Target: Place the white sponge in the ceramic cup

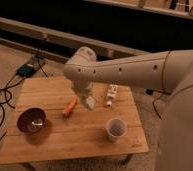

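Note:
The white sponge (90,103) is seen against the wooden table (65,142), near its middle. My gripper (84,96) hangs at the end of the big white arm, right by the sponge. Whether it touches the sponge I cannot tell. The ceramic cup (116,129) stands upright at the front right of the table, a short way right of the sponge and nearer the front edge.
A dark purple bowl (31,121) sits at the front left. An orange carrot (70,107) lies just left of the sponge. A white tube-like bottle (110,94) lies behind the cup. Cables and a small box (26,69) are on the floor to the left.

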`<state>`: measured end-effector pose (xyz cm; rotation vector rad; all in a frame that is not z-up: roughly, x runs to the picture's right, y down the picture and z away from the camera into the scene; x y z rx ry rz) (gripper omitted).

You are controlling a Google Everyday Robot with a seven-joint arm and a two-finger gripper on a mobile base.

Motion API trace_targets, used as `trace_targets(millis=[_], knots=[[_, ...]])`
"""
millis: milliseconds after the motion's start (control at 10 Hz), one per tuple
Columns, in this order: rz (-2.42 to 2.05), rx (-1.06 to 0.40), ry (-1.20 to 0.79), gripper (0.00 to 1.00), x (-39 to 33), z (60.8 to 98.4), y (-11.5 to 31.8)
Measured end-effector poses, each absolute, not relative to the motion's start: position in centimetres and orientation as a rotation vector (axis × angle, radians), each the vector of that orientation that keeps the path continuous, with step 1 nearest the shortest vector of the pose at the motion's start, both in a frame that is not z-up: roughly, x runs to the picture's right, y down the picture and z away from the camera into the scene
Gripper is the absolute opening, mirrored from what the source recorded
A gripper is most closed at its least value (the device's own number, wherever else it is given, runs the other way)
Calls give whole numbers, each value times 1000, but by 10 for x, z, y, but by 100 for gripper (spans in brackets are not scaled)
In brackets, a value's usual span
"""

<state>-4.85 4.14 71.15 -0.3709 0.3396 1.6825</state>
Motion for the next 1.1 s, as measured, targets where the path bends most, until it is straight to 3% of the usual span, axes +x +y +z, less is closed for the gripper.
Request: trace_targets(millis=[600, 1100], knots=[[1817, -311, 383, 0, -7, 672, 72], [1829, -304, 395, 0, -2, 670, 78]])
